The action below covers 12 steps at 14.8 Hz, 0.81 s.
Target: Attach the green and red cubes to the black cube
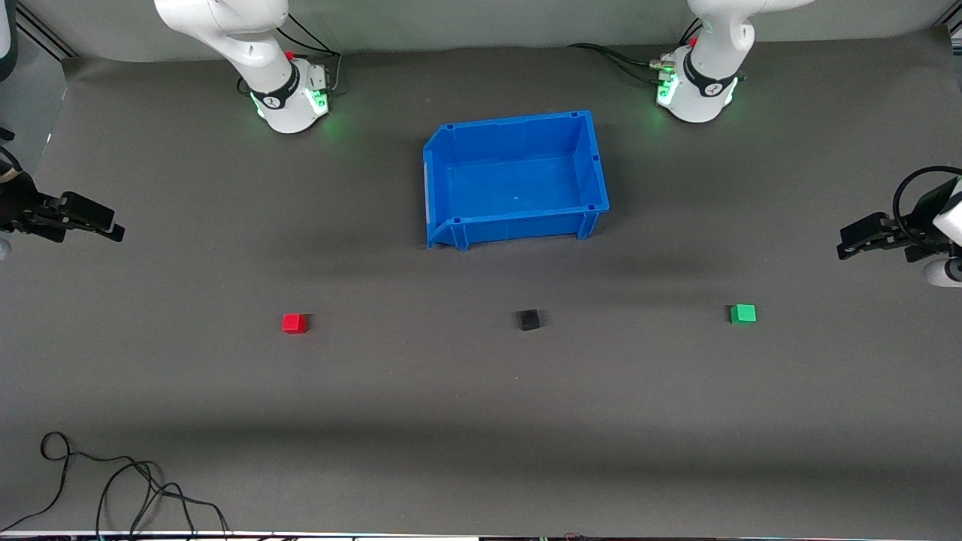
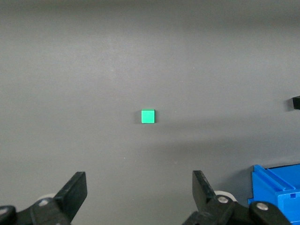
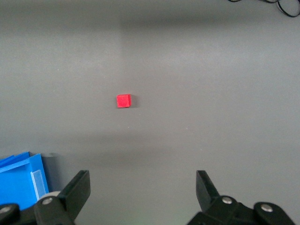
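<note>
- So, starting at the right arm's end of the worktop [image 1: 150, 376]: the right pincer [image 1: 113, 229] hangs in the air over the grey mat near that edge, holding nothing. In the right wrist view its two black fingers [image 3: 77, 190] stand wide apart — the right pincer [image 3: 140, 197] has only bare mat between them.
- Next comes the red cube [image 1: 294, 323], resting flat on the mat, nearer to the front camera than the right arm's base. It shows in the right wrist view too, red cube [image 3: 123, 101], alone on the grey surface and well clear of the fingers.
- At the middle sits the blue bin [image 1: 451, 143], between the two arm bases, with nothing visible inside it.
- Closer to the front camera than the bin lies the black cube [image 1: 529, 320], roughly in line with the other two cubes and between them, well apart from each.
- Toward the left arm's end lies the green cube [image 1: 742, 313], also flat on the mat; green cube [image 2: 148, 116] shows in the left wrist view with mat all round it.
- Last, the left pincer [image 1: 845, 244] hangs over the mat at the left arm's edge — its fingers [image 2: 75, 192] are spread wide and the left pincer [image 2: 139, 194] grips nothing.
</note>
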Each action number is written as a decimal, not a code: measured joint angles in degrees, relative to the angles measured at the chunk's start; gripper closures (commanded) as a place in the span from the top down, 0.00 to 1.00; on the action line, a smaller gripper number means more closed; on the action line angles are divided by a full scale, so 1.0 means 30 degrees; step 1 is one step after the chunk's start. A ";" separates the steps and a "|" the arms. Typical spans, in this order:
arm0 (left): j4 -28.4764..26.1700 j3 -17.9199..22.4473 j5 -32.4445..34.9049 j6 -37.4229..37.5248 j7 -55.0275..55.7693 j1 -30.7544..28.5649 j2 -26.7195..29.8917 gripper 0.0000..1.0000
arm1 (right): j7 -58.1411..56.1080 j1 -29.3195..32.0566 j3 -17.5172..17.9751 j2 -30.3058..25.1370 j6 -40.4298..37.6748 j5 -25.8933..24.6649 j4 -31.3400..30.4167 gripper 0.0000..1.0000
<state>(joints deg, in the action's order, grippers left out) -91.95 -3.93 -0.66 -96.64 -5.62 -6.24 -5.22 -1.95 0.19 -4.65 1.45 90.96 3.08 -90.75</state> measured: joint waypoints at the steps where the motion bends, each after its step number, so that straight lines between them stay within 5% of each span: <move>1: 0.0000 -0.0004 0.0001 0.0000 0.0007 0.0025 0.0000 1.00 | 0.0000 0.0000 0.0000 0.0000 0.0000 0.0000 0.0000 1.00; 8: -0.0035 0.0042 0.0041 0.0026 0.0185 -0.0008 -0.0172 1.00 | 0.0514 0.0000 0.0001 0.0009 0.0000 0.0013 -0.0009 1.00; 12: -0.0238 0.0160 0.0047 -0.0016 0.2148 -0.0066 -0.0844 1.00 | 0.7464 -0.0007 0.0116 0.0393 0.0063 0.0192 0.0249 1.00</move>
<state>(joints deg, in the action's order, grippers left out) -92.67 -3.45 -0.52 -96.69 0.83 -6.44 -7.75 20.44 0.17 -4.30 2.63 91.15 3.66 -90.00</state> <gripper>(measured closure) 0.000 0.000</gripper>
